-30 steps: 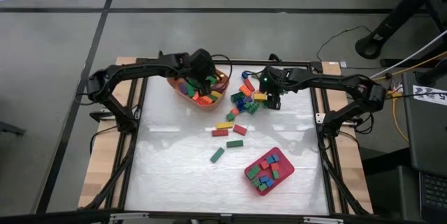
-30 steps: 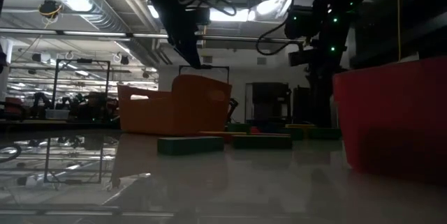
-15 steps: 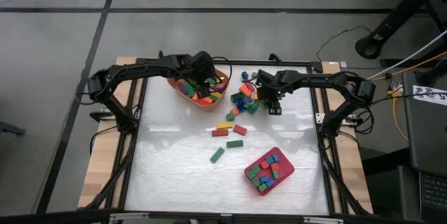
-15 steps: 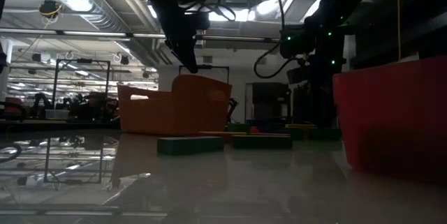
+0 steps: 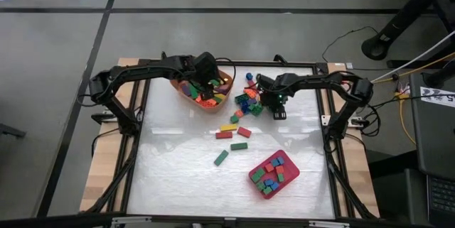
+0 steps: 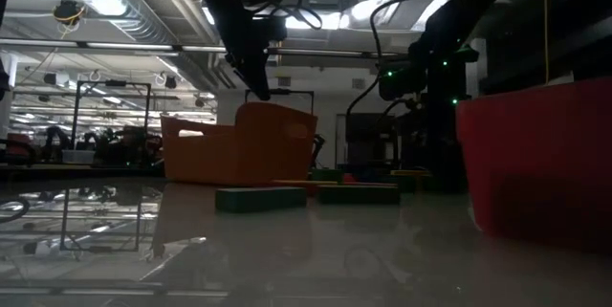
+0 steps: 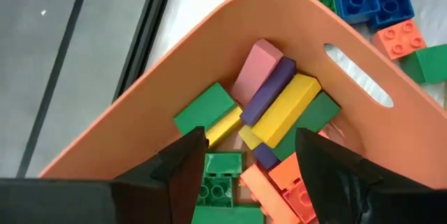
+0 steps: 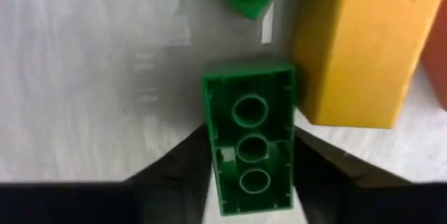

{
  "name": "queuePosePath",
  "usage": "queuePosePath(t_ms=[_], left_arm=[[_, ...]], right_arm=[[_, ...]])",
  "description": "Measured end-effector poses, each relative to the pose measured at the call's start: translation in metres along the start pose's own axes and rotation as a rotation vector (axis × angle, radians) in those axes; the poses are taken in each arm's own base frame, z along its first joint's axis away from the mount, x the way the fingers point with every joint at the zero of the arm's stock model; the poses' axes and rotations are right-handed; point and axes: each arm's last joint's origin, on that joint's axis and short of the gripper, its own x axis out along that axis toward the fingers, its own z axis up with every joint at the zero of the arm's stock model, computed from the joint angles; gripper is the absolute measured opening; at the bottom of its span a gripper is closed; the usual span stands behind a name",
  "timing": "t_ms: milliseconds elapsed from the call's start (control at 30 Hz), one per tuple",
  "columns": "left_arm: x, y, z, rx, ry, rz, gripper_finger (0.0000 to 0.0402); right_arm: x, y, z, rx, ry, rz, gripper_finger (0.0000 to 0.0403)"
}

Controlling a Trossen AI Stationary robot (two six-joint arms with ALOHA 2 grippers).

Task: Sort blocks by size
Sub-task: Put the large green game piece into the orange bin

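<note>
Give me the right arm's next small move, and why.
Probably close the right hand on the long green brick: the wrist view shows it lying studs-down between the open fingers, a yellow brick just beside it. It isn't gripped yet. The left hand hangs open over the orange tub.

An upturned green brick (image 8: 251,144) sits between the spread jaws, beside a yellow brick (image 8: 363,42).

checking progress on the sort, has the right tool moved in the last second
Yes. In the high view the right tool has moved down, now over the loose pile of blocks, with an upturned green block between its fingers.
</note>
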Motion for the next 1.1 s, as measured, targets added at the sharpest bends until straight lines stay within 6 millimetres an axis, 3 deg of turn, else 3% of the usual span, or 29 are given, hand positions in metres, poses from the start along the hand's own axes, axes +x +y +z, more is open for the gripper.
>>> queuePosePath(t_ms=[67, 300, 500, 633, 800, 1000, 1100], left_arm=[[0.000, 0.000, -0.001, -0.021, 0.009, -0.002, 0.0208], [-0.008, -0.001, -0.004, -0.004, 0.022, -0.011, 0.0208], [-0.028, 0.002, -0.005, -0.004, -0.028, -0.001, 0.0208], [-0.047, 0.004, -0.009, -0.026, -0.057, -0.002, 0.0208], [-0.067, -0.007, -0.014, -0.032, -0.084, -0.117, 0.0208], [-0.079, -0.036, -0.015, 0.032, -0.082, -0.236, 0.0208], [-0.084, -0.051, -0.014, 0.056, -0.095, -0.267, 0.0208]], right_arm=[[-0.002, 0.000, 0.000, -0.001, 0.010, 0.001, 0.0135], [-0.024, -0.003, 0.003, 0.009, 0.082, 0.027, 0.0134], [-0.062, -0.012, 0.018, 0.030, 0.064, 0.018, 0.0134], [-0.090, -0.022, 0.036, 0.035, -0.065, -0.044, 0.0138], [-0.115, -0.034, 0.062, -0.006, -0.348, -0.122, 0.0144], [-0.128, -0.047, 0.092, -0.097, -0.700, -0.205, 0.0145], [-0.124, -0.052, 0.105, -0.123, -0.805, -0.211, 0.0148]])
